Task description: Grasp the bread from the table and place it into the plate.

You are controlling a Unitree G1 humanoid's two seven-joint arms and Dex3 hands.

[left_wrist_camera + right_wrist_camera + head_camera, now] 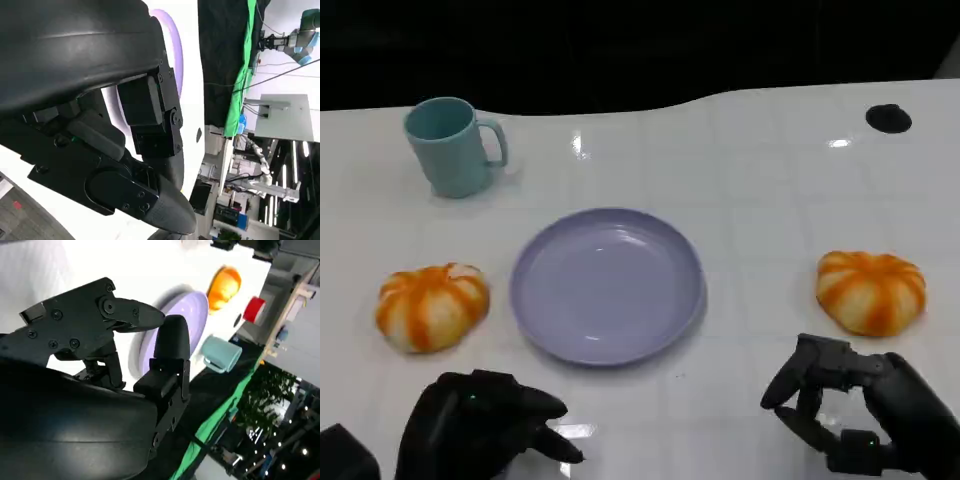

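We note left hand (485, 425) — matte black, rounded glossy shell at back, blocky finger segments, small green light on top. Left wrist view: smooth dark shell, boxy links dotted with small round screws, rounded fingertip cap. We note right hand (860, 410) — same black build, angular plates, tiny green light near wrist. Right wrist view: flat screw-studded bracket, tapered fingertips, glossy curved shell.
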